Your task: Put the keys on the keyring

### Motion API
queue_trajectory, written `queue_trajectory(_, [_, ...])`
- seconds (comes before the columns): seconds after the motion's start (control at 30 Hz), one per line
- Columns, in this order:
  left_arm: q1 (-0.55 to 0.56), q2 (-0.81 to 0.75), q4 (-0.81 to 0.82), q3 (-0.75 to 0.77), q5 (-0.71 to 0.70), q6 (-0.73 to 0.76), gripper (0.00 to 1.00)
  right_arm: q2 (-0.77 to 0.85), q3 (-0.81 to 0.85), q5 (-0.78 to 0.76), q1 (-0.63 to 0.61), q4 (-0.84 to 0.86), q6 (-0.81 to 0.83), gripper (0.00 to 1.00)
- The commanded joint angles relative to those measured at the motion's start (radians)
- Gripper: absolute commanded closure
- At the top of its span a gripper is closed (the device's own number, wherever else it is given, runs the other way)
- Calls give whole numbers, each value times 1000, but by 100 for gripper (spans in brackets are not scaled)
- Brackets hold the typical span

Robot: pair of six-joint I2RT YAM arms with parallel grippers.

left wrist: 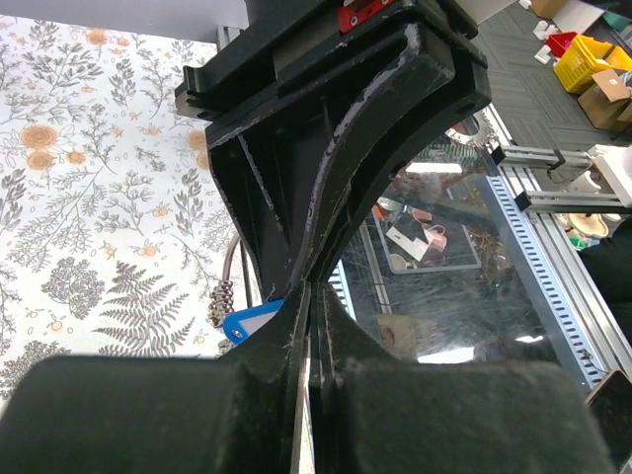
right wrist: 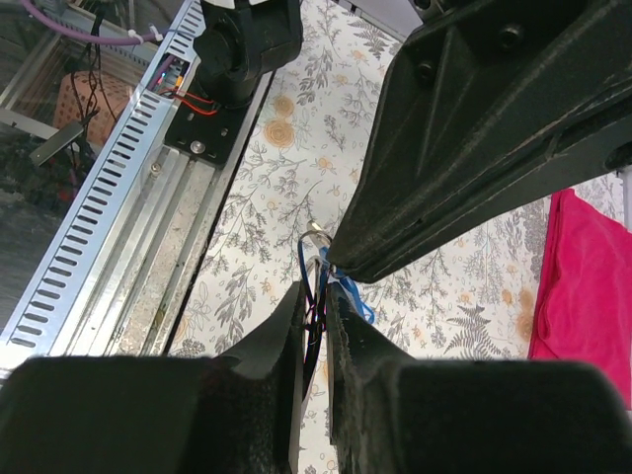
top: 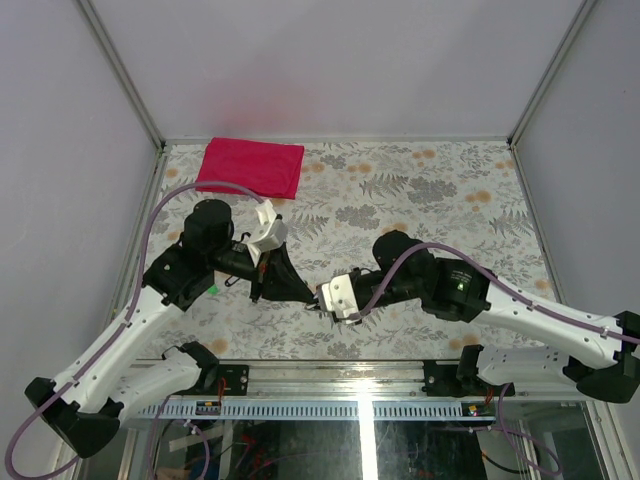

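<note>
Top: left tool (top: pixel 312 293) high over floral table (top: pixel 430 200); right tool (top: pixel 326 299) tip-to-tip just right of it.
Left wrist: left tool pressed together, pinching blue key (left wrist: pixel 255 322), head sticking out left of tip; keyring (left wrist: pixel 222 299) just beyond key.
Right wrist: right tool fingers (right wrist: pixel 276 346) nearly together below left tool tip, nipping thin blue strip (right wrist: pixel 308 281); cannot tell what strip is.
</note>
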State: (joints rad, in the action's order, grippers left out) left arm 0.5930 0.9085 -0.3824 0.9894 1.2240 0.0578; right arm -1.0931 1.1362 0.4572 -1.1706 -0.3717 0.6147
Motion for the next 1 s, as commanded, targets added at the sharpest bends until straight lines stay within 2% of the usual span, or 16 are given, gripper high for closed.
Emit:
queue_trajectory(0.0, [1, 7, -49, 44, 54, 30, 100, -10, 74, 20, -5, 13, 21, 100])
queue_trajectory(0.43, [34, 32, -169, 81, 89, 118, 100, -68, 137, 75, -5, -58, 1, 100])
queue_trajectory(0.73, [106, 58, -267, 101, 37, 190, 100, -91, 171, 60, -5, -107, -1, 100])
queue_trajectory(0.97, [111, 56, -301, 112, 15, 215, 100, -63, 165, 34, -5, -127, -1, 100])
